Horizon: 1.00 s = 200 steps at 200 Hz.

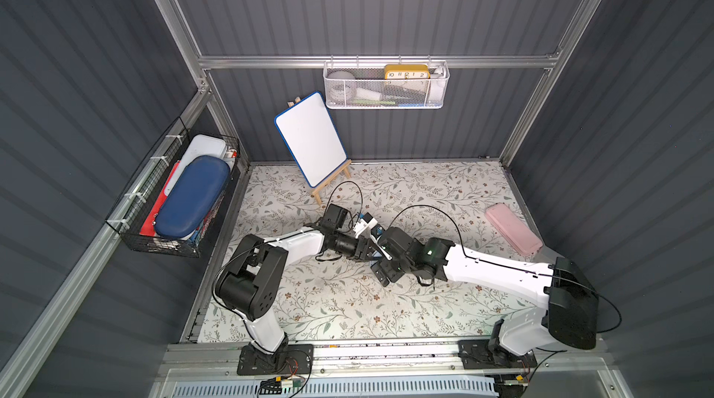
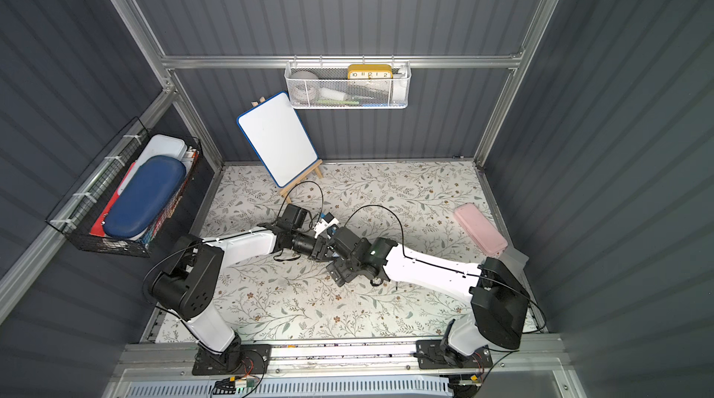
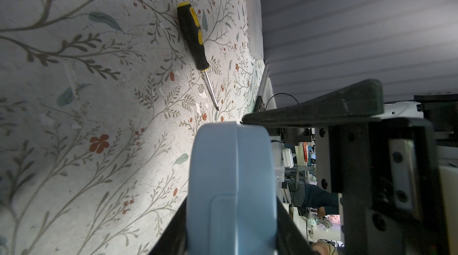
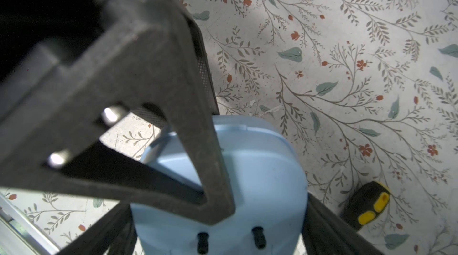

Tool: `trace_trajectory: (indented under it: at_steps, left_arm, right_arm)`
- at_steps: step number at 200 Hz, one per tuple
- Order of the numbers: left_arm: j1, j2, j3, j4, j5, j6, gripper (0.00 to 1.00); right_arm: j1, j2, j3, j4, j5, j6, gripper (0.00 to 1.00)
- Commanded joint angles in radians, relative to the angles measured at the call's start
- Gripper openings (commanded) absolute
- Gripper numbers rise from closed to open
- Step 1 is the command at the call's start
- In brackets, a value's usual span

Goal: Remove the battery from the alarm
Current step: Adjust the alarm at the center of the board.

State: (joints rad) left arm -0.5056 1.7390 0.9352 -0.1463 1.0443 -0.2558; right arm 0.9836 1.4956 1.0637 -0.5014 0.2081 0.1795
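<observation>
We find both arms meeting near the middle of the floral mat. The left arm comes in from about 7 o'clock and the right arm from about 4 o'clock. The alarm sits between the two grippers there, and in both top views the wrists cover most of it.

The left gripper is clamped on the alarm across its thickness, with a dark finger on each flat side. In the right wrist view one of these fingers lies across the blue back.

The right gripper has its jaws spread wide, one along each edge of the alarm and close against it. We cannot tell whether they press or merely flank it. In the left wrist view the tip of one right finger touches the alarm's corner at the seam.

The battery shows in no view, so we cannot tell where it is.

A screwdriver with a black and yellow handle lies flat on the mat near the alarm. A pink case lies at 3 o'clock by the mat's edge, and a whiteboard stands at 11 o'clock. At 12 o'clock a white mesh basket on the back wall holds a yellow clock.
</observation>
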Motion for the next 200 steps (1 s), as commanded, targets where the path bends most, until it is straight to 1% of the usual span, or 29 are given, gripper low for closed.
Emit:
trace_trajectory:
  at_steps: [1,11,34,44,54,62,74,79,82,87,91,94,98,104,115,124,130,138,152,161,169,174,179,191,200]
  left_arm:
    - [0.001,0.031,0.001,-0.051,-0.063,0.013,0.0]
    - [0.002,0.032,0.004,-0.057,-0.063,0.018,0.0]
    - [0.005,0.035,0.013,-0.067,-0.073,0.024,0.0]
    - [0.01,0.041,0.022,-0.075,-0.084,0.019,0.0]
    - [0.018,0.045,0.029,-0.077,-0.09,-0.004,0.0]
    - [0.021,0.043,0.044,-0.089,-0.12,-0.032,0.0]
    - [0.021,0.036,0.08,-0.125,-0.196,-0.066,0.0]
    - [0.022,0.033,0.101,-0.151,-0.244,-0.087,0.0]
    - [0.022,0.032,0.116,-0.167,-0.271,-0.101,0.0]
    - [0.022,0.03,0.142,-0.194,-0.313,-0.121,0.0]
    - [0.022,0.029,0.163,-0.221,-0.349,-0.139,0.0]
    - [0.023,0.03,0.18,-0.244,-0.383,-0.156,0.0]
    - [0.022,0.029,0.204,-0.276,-0.424,-0.183,0.0]
    - [0.023,0.031,0.238,-0.317,-0.486,-0.217,0.0]
    - [0.025,0.037,0.292,-0.389,-0.545,-0.288,0.0]
    - [0.03,0.043,0.325,-0.429,-0.556,-0.327,0.0]
    - [0.031,0.047,0.341,-0.448,-0.546,-0.351,0.0]
    - [0.033,0.055,0.362,-0.479,-0.537,-0.382,0.0]
    - [0.034,0.068,0.378,-0.517,-0.511,-0.416,0.0]
    - [0.033,0.069,0.378,-0.524,-0.482,-0.434,0.0]
    - [0.033,0.066,0.367,-0.519,-0.448,-0.441,0.0]
    - [0.033,0.06,0.359,-0.515,-0.401,-0.448,0.0]
    - [0.033,0.052,0.354,-0.515,-0.394,-0.458,0.0]
    - [0.033,0.024,0.345,-0.516,-0.388,-0.481,0.0]
    - [0.035,0.006,0.341,-0.518,-0.379,-0.497,0.0]
  right_arm:
    - [-0.019,-0.061,-0.012,0.027,0.114,0.015,0.99]
    - [-0.038,-0.066,-0.028,0.035,0.127,0.009,0.99]
    - [-0.086,-0.079,-0.029,0.012,0.098,0.017,0.99]
    - [-0.089,-0.092,-0.033,0.016,0.145,0.033,0.99]
    - [-0.095,-0.098,-0.042,0.03,0.165,0.042,0.99]
    - [-0.108,-0.098,-0.043,0.019,0.195,0.087,0.99]
    - [-0.169,-0.098,-0.055,0.023,0.124,0.129,0.99]
    - [-0.201,-0.099,-0.059,0.024,0.061,0.144,0.99]
    - [-0.225,-0.1,-0.064,0.03,0.008,0.143,0.94]
    - [-0.25,-0.1,-0.071,0.041,-0.049,0.135,0.83]
    - [-0.257,-0.1,-0.069,0.041,-0.058,0.134,0.66]
    - [-0.257,-0.1,-0.061,0.04,-0.057,0.135,0.59]
    - [-0.248,-0.102,-0.049,0.026,-0.056,0.134,0.55]
    - [-0.229,-0.105,-0.046,0.033,-0.052,0.121,0.54]
    - [-0.165,-0.106,-0.018,0.002,0.026,0.083,0.55]
    - [-0.107,-0.109,-0.005,-0.01,0.104,0.056,0.56]
    - [-0.075,-0.114,-0.009,-0.001,0.143,0.043,0.6]
    - [-0.046,-0.123,-0.022,0.023,0.153,0.021,0.67]
    - [0.005,-0.137,-0.047,0.041,0.199,-0.021,0.72]
    - [0.042,-0.152,-0.079,0.109,0.256,-0.058,0.76]
    - [0.074,-0.16,-0.109,0.157,0.307,-0.095,0.79]
    - [0.092,-0.161,-0.122,0.179,0.342,-0.118,0.8]
    - [0.107,-0.162,-0.136,0.202,0.377,-0.137,0.81]
    - [0.139,-0.157,-0.162,0.256,0.415,-0.179,0.81]
    - [0.171,-0.146,-0.18,0.292,0.486,-0.21,0.82]
